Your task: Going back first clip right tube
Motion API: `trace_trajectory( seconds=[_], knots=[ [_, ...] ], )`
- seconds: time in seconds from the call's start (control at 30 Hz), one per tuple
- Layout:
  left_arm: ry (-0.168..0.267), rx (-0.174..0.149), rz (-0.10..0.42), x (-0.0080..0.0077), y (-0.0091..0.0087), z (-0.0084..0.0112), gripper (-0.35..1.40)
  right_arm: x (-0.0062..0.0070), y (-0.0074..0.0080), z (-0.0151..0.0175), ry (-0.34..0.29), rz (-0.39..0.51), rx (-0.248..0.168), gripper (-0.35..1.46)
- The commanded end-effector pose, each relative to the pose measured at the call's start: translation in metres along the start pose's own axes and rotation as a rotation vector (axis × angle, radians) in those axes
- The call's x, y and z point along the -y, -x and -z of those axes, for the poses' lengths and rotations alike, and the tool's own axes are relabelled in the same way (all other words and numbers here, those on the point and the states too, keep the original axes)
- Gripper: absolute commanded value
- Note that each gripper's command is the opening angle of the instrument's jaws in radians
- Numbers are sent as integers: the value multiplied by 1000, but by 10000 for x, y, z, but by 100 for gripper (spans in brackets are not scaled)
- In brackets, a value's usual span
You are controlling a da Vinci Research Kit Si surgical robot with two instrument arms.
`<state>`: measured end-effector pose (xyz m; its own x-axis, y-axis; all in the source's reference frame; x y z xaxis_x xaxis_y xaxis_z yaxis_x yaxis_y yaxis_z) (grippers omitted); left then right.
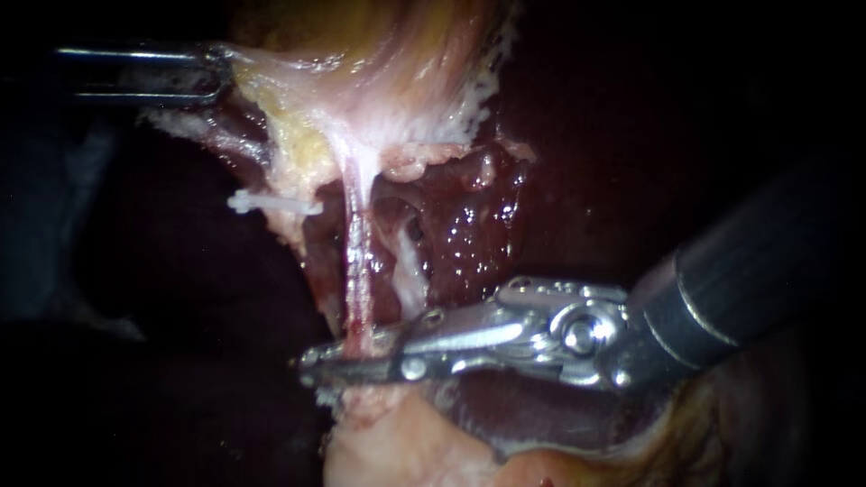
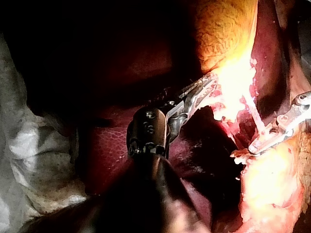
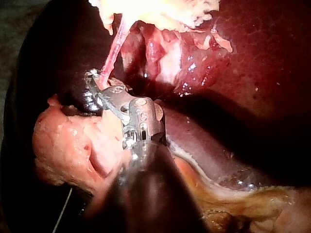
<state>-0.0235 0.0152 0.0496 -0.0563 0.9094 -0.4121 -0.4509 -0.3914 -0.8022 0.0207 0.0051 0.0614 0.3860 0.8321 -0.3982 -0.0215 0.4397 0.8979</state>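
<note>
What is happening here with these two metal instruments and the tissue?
The left instrument grips the pale yellowish tissue in its jaws, stretching it. The right instrument has its silver tip at the lower end of the thin pink tube. A small white clip sits beside that tube, higher up; dark red liver lies behind.

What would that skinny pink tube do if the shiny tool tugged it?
The pink tube is thin and stretched straight, so probably soft and floppy if let go. It glistens, so likely slippery. Being so slender, a hard tug from the right instrument might tear it.
</note>
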Motion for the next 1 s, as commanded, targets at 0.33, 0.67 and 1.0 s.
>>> trace_trajectory(
  seconds=[0.33,0.67,1.0],
  knots=[
    [-1,0,0,0,0,0,-35,-3,-1,-4,-22,36,-28,38],
    [-1,0,0,0,1,0,-35,-27,-1,-5,53,231,-56,48],
    [-2,-1,-1,1,2,-1,-35,-42,1,9,164,405,5,50]
  ],
)
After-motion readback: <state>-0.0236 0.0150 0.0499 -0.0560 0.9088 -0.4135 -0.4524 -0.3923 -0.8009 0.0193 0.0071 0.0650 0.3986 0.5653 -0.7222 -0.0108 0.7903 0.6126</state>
